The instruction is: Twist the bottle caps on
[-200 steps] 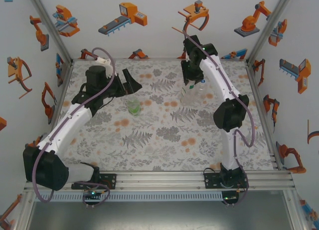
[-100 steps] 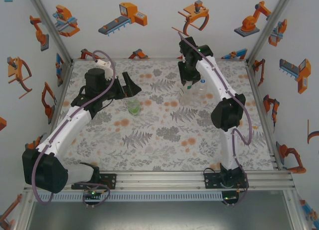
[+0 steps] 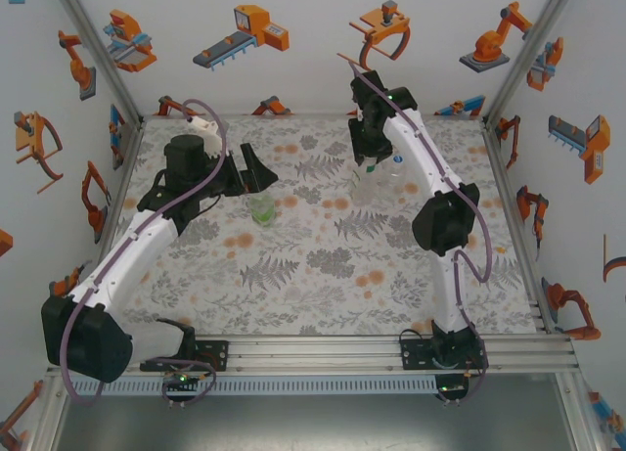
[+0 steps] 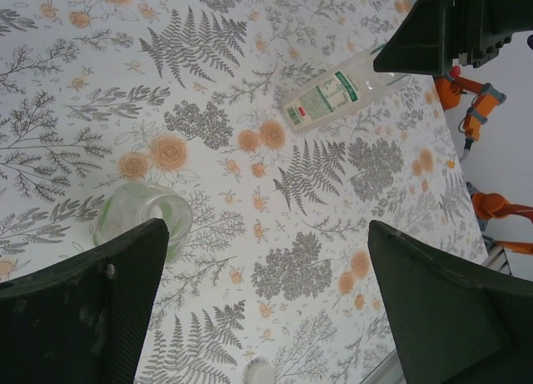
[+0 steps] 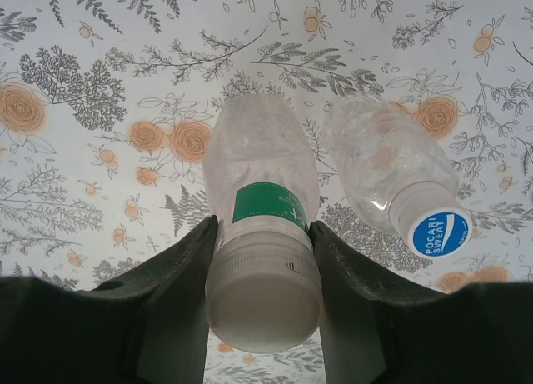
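Observation:
My right gripper [image 5: 262,231] is shut on the white cap [image 5: 264,299] of the clear bottle with the green-and-white label [image 5: 262,163], which stands upright. Beside it stands the second clear bottle [image 5: 379,159], wearing a blue-and-white cap [image 5: 440,234]. In the left wrist view the green-tinted bottle [image 4: 137,216] stands uncapped by the left finger, and a loose white cap [image 4: 261,372] lies on the table at the bottom edge. My left gripper [image 4: 266,231] hangs open above the table, holding nothing. From above, the left gripper [image 3: 249,167] is just behind the green bottle [image 3: 262,210].
The floral tablecloth [image 3: 323,265] covers the table, bounded by white walls with orange robot stickers [image 3: 245,32]. The right arm's elbow [image 3: 445,221] hangs over the right half. A metal rail [image 3: 391,345] runs along the near edge.
The right gripper has shifted slightly left and back over the labelled bottle. The left arm has drifted a little left; the green bottle has stayed put.

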Available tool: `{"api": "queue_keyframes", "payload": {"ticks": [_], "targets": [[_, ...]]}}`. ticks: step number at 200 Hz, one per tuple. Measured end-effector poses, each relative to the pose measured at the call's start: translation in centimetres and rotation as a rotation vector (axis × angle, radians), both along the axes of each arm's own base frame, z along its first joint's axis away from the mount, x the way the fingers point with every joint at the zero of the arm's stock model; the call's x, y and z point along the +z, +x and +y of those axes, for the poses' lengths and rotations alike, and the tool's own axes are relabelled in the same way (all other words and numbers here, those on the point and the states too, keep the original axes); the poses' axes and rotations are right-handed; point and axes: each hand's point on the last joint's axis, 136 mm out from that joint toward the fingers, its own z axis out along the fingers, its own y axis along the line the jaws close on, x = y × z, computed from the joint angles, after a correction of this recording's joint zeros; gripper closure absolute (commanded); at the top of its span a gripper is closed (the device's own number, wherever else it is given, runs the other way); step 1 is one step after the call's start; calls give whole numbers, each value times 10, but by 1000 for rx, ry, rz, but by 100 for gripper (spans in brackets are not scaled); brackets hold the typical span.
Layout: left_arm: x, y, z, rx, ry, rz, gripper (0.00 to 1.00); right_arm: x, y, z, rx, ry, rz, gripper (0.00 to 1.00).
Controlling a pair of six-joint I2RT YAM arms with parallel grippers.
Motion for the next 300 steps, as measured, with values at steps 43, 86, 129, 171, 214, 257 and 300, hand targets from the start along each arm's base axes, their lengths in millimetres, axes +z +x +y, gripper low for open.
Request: {"api": "queue_keyframes", "payload": {"ticks": [43, 86, 129, 171, 214, 257, 300], "targets": [[0, -1, 0, -1, 1, -1, 3, 6, 3, 3, 4, 16, -15, 45], [-6, -4, 3, -3, 28, 16, 3, 27, 8, 7, 9, 49, -68, 43], [-12, -7, 9, 10, 71, 27, 3, 48, 9, 11, 18, 85, -110, 43], [-18, -8, 13, 20, 107, 34, 3, 67, -1, 21, 68, 135, -133, 46], [-16, -6, 22, 56, 136, 16, 3, 89, -40, 66, 263, 206, -178, 47], [6, -11, 34, 108, 144, -51, 3, 69, -78, 116, 438, 315, -161, 47], [17, -21, 44, 131, 145, -86, 3, 9, -113, 150, 576, 432, -149, 47]]}}
